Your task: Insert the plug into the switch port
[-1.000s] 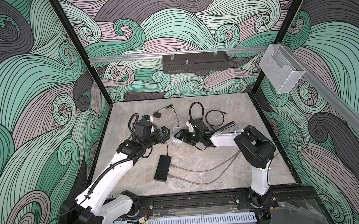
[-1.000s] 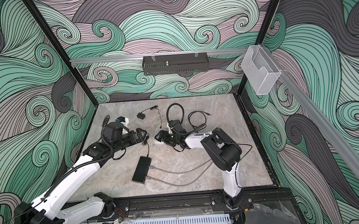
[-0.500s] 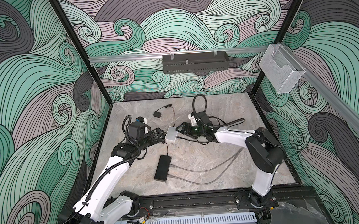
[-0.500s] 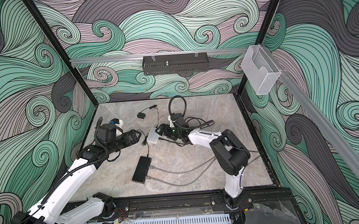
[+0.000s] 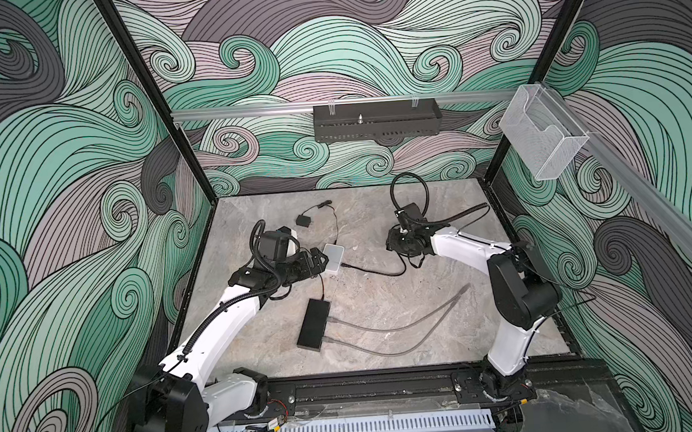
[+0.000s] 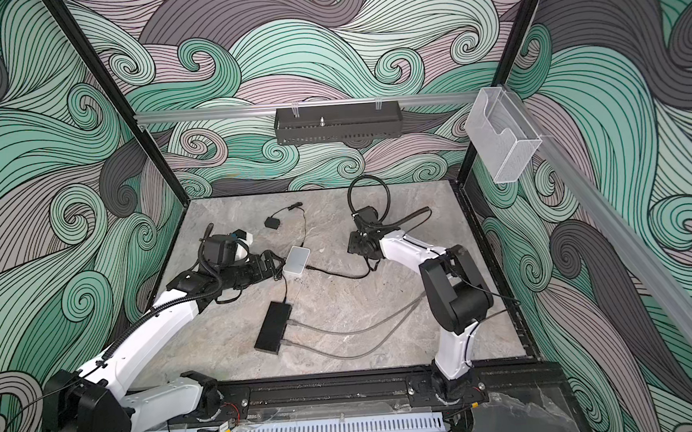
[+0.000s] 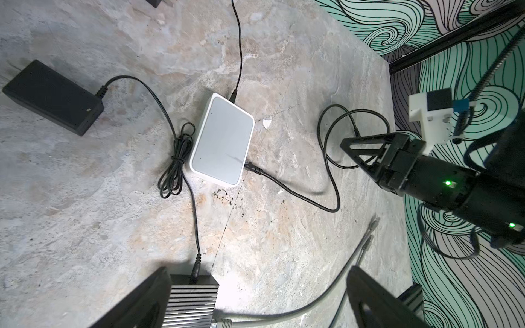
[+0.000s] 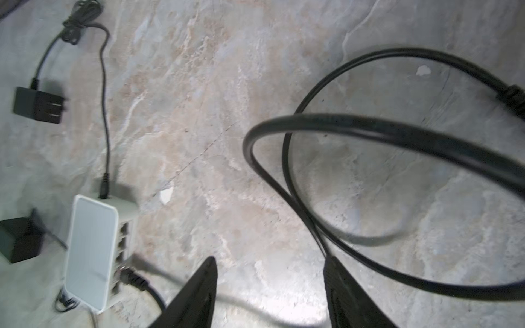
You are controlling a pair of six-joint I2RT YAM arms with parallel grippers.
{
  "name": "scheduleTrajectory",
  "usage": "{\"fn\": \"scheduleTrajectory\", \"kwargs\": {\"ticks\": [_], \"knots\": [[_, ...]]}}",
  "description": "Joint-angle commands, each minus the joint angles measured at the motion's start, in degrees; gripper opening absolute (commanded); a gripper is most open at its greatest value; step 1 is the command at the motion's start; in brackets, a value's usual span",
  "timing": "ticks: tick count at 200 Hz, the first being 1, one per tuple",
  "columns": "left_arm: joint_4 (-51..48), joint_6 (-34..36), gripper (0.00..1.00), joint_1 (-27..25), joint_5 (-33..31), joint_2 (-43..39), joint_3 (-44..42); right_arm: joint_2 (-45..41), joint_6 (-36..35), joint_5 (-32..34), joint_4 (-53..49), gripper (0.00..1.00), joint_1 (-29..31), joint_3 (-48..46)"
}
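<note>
Top views: the switch [image 5: 334, 258] [image 6: 296, 261], a small white box with rounded corners and a pale grey lid, lay flat, left of the table's [image 5: 383, 289] middle. A black lead [image 5: 381, 271] ran from its side toward the right arm [image 5: 463, 248]. The port face could not be read from up there.

Right wrist view (blurred, but the only one facing the ports): a row of ports ran along the switch's side. The plug [image 8: 126, 274] sat in one of them, toward the end away from the thin power lead [image 8: 105, 113]. The left wrist view showed the same plug [image 7: 247, 166] from above. It also showed a black power brick [image 7: 54, 96] and a knotted bundle of thin cable [image 7: 174, 167] just beside the switch. I could not find the brick in either top view.

Left jaws: spread fully wide, nothing between them. In both top views they stood just beside the switch, on its side toward the table's left edge; contact could not be told.

Right jaws: partly apart, bare table between them, gripping nothing, well apart from the switch. A loop of the black lead lay by one tip; touching or not, I could not tell.

Table: grey-beige marbled stone look, dark specks near the switch. A finned black box [image 5: 313, 325] lay nearer the front edge, with two grey cables [image 5: 406, 327] trailing from it toward the right edge. A small black wall adapter [image 5: 303, 220] lay toward the back edge.

Room: walls in green, mauve and charcoal swirls, with black frame posts. A black perforated tray [image 5: 376, 119] hung on the back wall rail, and a silver-white wire-mesh bin [image 5: 543, 140] on the right one.
</note>
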Motion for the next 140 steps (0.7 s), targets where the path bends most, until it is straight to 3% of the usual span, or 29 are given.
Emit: {"fn": "scheduleTrajectory", "kwargs": {"ticks": [1, 42, 58, 92, 140], "knots": [[1.13, -0.95, 0.99, 0.43, 1.38, 0.62, 2.06, 3.51, -4.33, 6.16, -4.65, 0.56, 0.28, 2.43], [0.35, -0.07, 0.99, 0.41, 1.41, 0.72, 2.50, 8.20, -4.48, 9.68, -5.01, 0.55, 0.94, 3.63], [0.31, 0.02, 0.99, 0.42, 1.41, 0.72, 2.56, 8.69, -2.28, 13.36, -5.40, 0.49, 0.94, 2.51], [0.26, 0.11, 0.99, 0.43, 1.72, 0.99, 2.82, 6.95, 0.75, 14.35, -5.22, 0.36, 0.67, -0.55], [0.57, -0.15, 0.99, 0.41, 1.69, 0.63, 2.26, 2.40, 0.20, 16.25, -4.13, 0.31, -1.25, -5.76]]}}
